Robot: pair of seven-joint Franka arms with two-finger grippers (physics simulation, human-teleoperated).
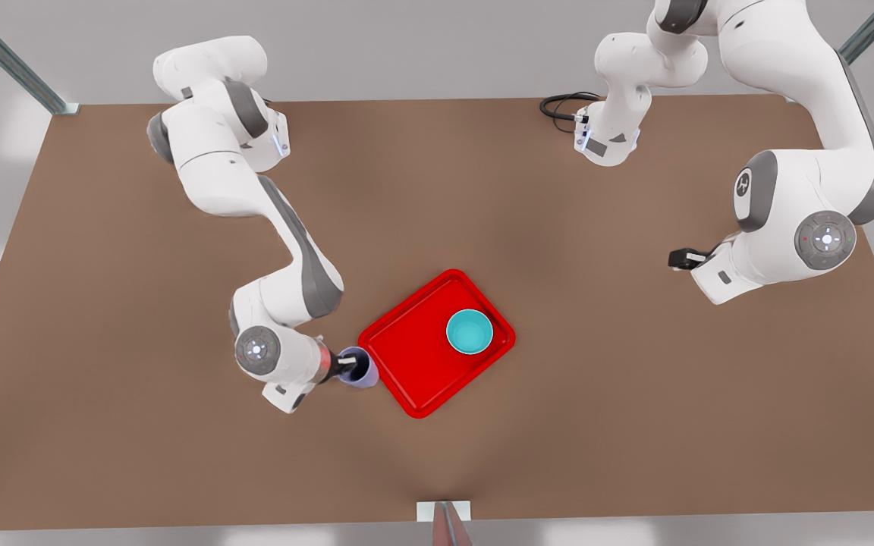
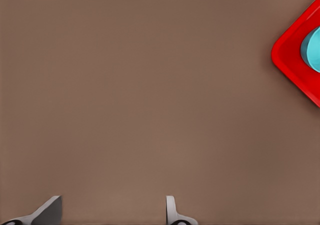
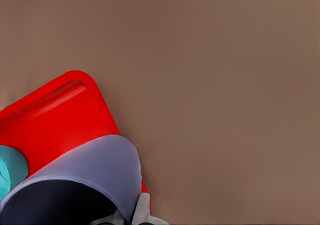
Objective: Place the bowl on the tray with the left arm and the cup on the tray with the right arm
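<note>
The right end effector is pinching the lavender cup (dark inside) just beside the red tray rim. The teal bowl is sitting on the tray. The left end effector, spread, is hovering over bare brown surface.

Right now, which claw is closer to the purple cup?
The right claw: it grips the cup at the tray's edge. The left claw waits open over bare table, far past the tray.
</note>
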